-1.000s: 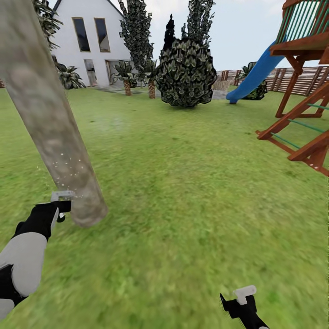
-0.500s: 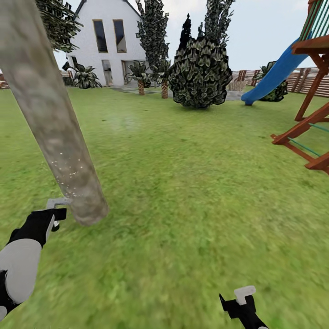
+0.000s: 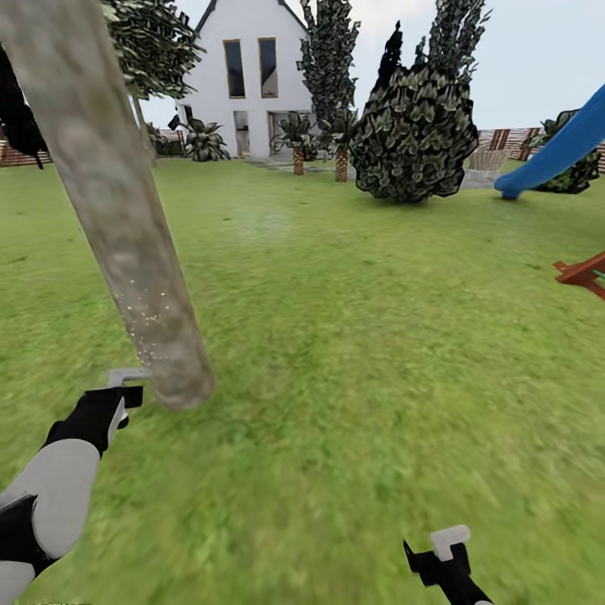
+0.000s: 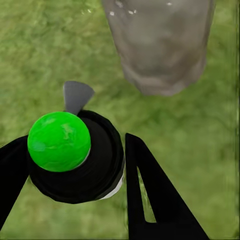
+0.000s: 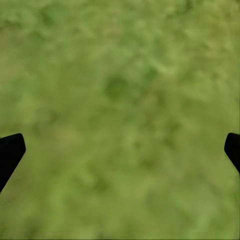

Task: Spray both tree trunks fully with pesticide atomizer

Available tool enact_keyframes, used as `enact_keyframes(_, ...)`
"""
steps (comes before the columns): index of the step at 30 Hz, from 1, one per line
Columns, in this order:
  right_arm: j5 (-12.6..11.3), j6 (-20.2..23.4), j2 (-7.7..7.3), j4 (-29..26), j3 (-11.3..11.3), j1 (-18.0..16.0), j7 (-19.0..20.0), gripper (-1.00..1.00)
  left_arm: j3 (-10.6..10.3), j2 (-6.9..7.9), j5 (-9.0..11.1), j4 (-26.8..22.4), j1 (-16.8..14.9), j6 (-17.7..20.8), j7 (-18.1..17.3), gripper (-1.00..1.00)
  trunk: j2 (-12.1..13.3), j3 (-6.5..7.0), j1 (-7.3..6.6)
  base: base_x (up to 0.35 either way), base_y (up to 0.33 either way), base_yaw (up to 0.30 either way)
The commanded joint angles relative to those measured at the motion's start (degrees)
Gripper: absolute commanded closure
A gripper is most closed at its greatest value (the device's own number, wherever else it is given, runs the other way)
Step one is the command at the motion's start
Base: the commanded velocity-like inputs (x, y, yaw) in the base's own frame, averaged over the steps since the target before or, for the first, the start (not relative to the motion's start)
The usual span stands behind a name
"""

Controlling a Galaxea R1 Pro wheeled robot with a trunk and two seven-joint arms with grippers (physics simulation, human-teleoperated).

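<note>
Room to move: I am standing on the lawn (image 3: 353, 353), with open grass stretching ahead and to my right as far as the dark round bush (image 3: 416, 134) and the white house (image 3: 252, 84). The tree trunk (image 3: 126, 227) is rising close in front of my left arm, its base meeting the grass just beside my left end effector (image 3: 126, 388).
Edges: The blue slide (image 3: 559, 151) is running off the right edge of the head view, and a red-brown wooden beam (image 3: 581, 273) is poking in below it. The slat fence (image 3: 508, 139) is closing the far side.
Left end effector: I am holding the pesticide atomizer (image 4: 80, 155) between my black fingers (image 4: 155, 200); the wrist view is showing its round black body with a bright green ball on it, pointed at the foot of the trunk.
Right end effector: It (image 3: 445, 550) is hanging low over bare grass, well apart from the trunk; in the wrist view my fingertips (image 5: 10, 152) are sitting at the two opposite edges, spread wide around nothing.
Pesticide: Fine white specks (image 3: 151, 315) are dotting the lower trunk in the head view; the left wrist view is catching a few (image 4: 122, 10) on the bark.
Ground: Blurry, mottled green grass.
</note>
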Motion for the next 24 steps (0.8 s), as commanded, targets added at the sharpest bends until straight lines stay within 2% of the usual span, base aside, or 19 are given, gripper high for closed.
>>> enact_keyframes(1, 0.1, -0.2, -0.02, 0.0, 0.0, 0.0, 0.2, -1.0, 0.2, -0.37, -0.4, -0.1, -0.1, 0.2, 0.0, 1.0, 0.0, -0.05, 0.01, 0.199, -0.227, 0.276)
enact_keyframes(7, 0.1, -0.2, -0.02, 0.0, 0.0, 0.0, 0.2, -1.0, 0.3, -0.53, -0.8, -0.9, -0.1, 0.3, 0.0, 1.0, 0.0, -0.05, 0.01, 0.2, -0.227, 0.239)
enact_keyframes(14, 0.1, -0.2, -0.02, 0.0, 0.0, 0.0, 0.2, -1.0, 0.2, -0.39, -1.0, -0.8, -0.1, 0.3, 0.0, 1.0, 0.0, -0.05, 0.01, 0.171, -0.232, 0.011)
enact_keyframes(19, 0.1, -0.2, -0.02, 0.0, 0.0, 0.0, 0.2, -1.0, 0.4, -0.06, -1.1, -0.3, 0.0, 0.3, 0.0, 1.0, 0.0, -0.05, 0.01, 0.016, -0.269, 0.038)
enact_keyframes(24, 0.1, -0.2, -0.02, 0.0, 0.0, 0.0, 0.2, -1.0, 0.6, 0.66, -1.1, -0.8, 2.6, 0.4, 0.0, 1.0, 0.0, -0.05, 0.01, 0.032, -0.272, 0.255)
